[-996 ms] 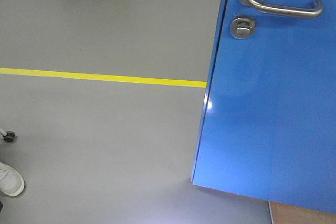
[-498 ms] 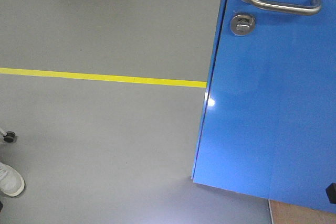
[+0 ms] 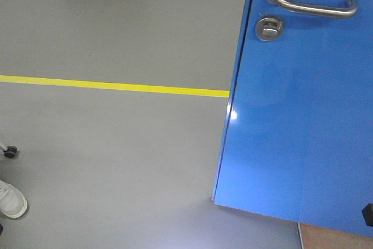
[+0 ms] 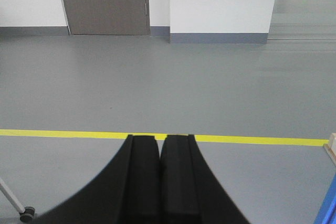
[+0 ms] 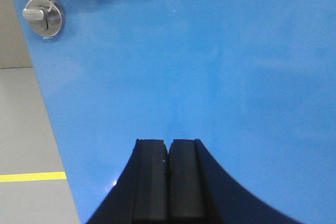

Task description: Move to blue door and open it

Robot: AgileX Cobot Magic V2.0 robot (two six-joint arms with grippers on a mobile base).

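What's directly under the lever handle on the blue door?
On the blue door, a round silver thumb-turn lock sits just below the lever handle; below that is bare glossy panel. The right wrist view shows the lock too. The door's far side isn't visible.

Blue door (image 3: 297, 121) top and right side beyond the frame edges.
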